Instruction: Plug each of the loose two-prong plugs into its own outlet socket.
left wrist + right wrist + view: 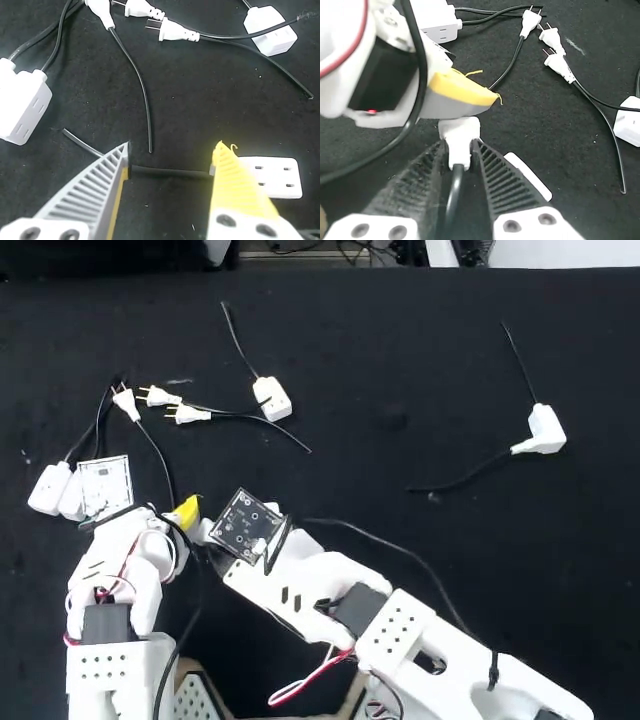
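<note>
A: Progress?
B: Nothing is seen seated; three loose plugs (160, 396) are left at ten o'clock; one plug (460, 131) is clamped by right gripper (459, 145) at seven o'clock; left gripper (172, 150) is spread, empty.

Black cloth-covered table (400, 330), even overhead light, dark tangled cables (345, 250) beyond far edge, pale surface (565, 252) at corner

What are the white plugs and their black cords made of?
The plugs look like smooth hard white plastic with shiny metal prongs. The cords look rubbery and matte, bending in loose curves; rubber or soft plastic, hard to tell.
</note>
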Available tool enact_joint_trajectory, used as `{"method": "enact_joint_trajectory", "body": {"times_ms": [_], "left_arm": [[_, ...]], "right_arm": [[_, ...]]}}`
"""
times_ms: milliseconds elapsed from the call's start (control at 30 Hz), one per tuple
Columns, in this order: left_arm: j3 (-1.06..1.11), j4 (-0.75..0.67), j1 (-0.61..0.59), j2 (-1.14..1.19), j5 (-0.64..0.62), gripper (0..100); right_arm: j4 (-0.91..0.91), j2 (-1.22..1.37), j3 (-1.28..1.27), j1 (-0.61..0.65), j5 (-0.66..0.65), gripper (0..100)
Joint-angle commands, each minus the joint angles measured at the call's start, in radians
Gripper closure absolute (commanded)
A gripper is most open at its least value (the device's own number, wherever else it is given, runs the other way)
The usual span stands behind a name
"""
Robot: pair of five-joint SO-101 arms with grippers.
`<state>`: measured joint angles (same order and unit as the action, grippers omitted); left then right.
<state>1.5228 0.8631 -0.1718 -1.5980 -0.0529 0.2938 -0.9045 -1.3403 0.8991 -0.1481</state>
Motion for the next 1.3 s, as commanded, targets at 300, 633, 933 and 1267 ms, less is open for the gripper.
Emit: {"method": "enact_joint_trajectory", "body": {"times_ms": [300, 633, 933, 1267], "left_arm": [[0.008, -0.031, 0.088, -0.012, 0.005, 73], [0.013, -0.026, 0.088, -0.005, 0.005, 73], [0.012, -0.025, 0.094, -0.009, 0.008, 73], [0.013, -0.021, 0.094, -0.005, 0.011, 73]], "right_arm": [[0.103, -0.038, 0.045, -0.061, 0.003, 98.8], [0.18, -0.044, 0.038, -0.109, -0.018, 98.8], [0.516, -0.038, 0.197, -0.292, -0.153, 98.8], [0.598, -0.038, 0.165, -0.178, -0.155, 98.8]]}}
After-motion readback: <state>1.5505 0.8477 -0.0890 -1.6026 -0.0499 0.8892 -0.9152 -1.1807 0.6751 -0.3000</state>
